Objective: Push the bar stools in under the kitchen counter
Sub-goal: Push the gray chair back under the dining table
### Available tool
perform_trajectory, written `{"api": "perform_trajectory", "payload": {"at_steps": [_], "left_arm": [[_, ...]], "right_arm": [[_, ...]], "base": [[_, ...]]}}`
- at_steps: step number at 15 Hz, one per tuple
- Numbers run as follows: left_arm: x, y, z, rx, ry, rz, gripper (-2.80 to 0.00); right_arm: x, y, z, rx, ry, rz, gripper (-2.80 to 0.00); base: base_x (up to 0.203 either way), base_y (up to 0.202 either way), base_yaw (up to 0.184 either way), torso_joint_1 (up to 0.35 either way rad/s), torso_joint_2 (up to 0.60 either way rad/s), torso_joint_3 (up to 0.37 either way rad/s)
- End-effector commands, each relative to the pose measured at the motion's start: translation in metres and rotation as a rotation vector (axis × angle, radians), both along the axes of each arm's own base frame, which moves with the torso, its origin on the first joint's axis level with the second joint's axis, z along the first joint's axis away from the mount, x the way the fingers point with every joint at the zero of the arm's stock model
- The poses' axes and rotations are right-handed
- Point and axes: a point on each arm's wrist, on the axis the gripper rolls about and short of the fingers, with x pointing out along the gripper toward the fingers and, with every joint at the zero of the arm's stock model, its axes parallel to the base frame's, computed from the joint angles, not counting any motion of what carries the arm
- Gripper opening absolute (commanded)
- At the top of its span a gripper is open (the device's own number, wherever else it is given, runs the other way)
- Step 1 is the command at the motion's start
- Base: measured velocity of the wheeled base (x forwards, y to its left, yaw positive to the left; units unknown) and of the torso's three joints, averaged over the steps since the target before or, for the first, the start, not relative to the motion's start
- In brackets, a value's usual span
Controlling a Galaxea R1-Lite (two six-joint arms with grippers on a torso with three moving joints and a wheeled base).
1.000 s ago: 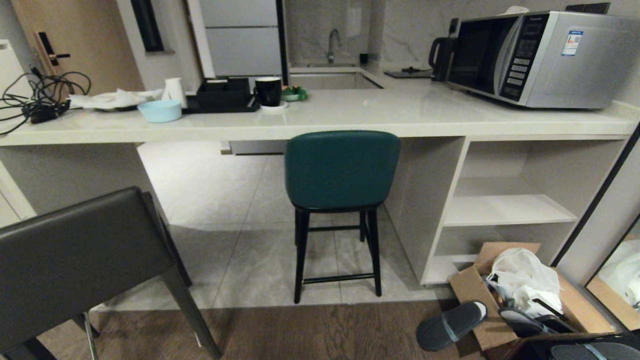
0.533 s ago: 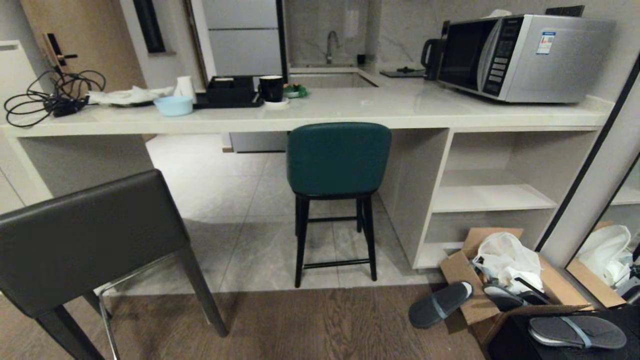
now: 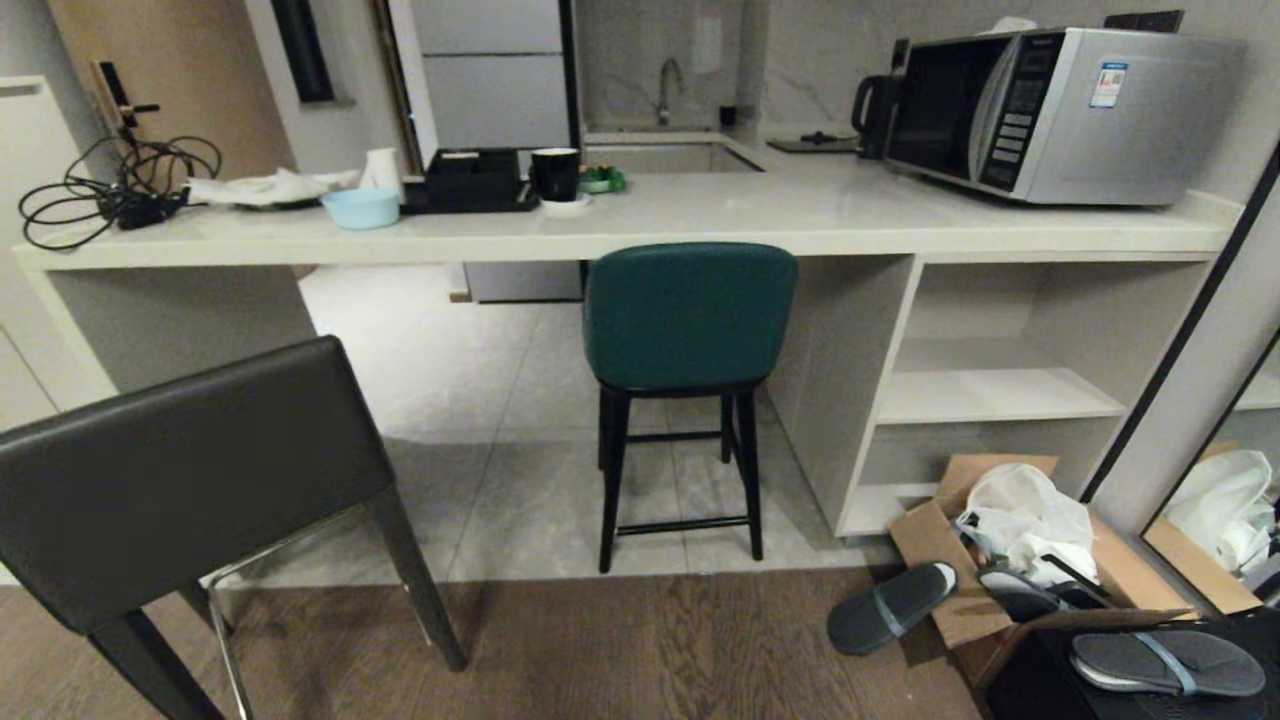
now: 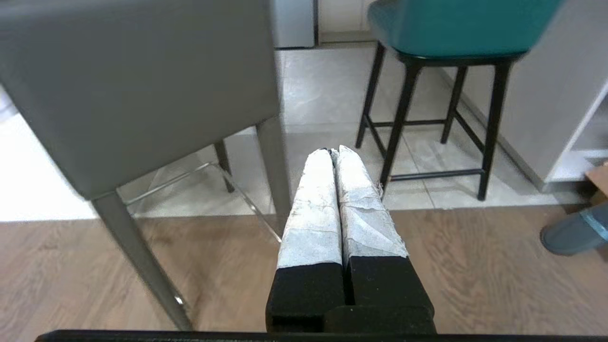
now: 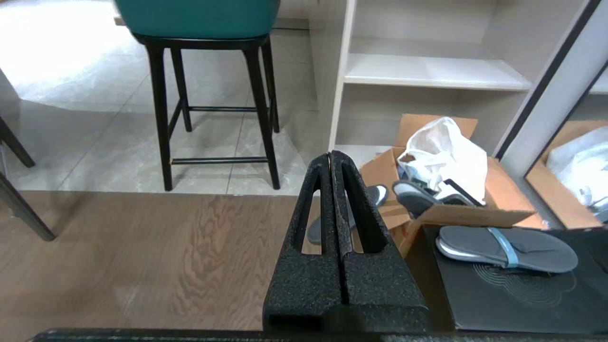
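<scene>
teal stool (image 3: 690,320): tucked against the counter (image 3: 700,225), looks done | grey stool (image 3: 190,480): out on the floor, well short, to my eye not pushed yet | left gripper (image 4: 335,156), right gripper (image 5: 331,159): both closed tight, empty, touching nothing

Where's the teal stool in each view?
Head view: teal stool at centre, backrest against the counter edge.
Left wrist view: upper right, beyond the grey stool.
Right wrist view: upper left.
Shared landmark: its black legs, standing on the pale tiles just past the wood floor.
</scene>
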Motion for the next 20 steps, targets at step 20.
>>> {"api": "perform_trajectory", "payload": {"at_steps": [20], "left_arm": [[0.0014, -0.0001, -0.0049, 0.001, 0.017, -0.001, -2.8]], "right_arm": [[0.0, 0.0, 0.0, -0.001, 0.0, 0.002, -2.8]], "base": [[0.0, 0.199, -0.001, 0.003, 0.0, 0.002]]}}
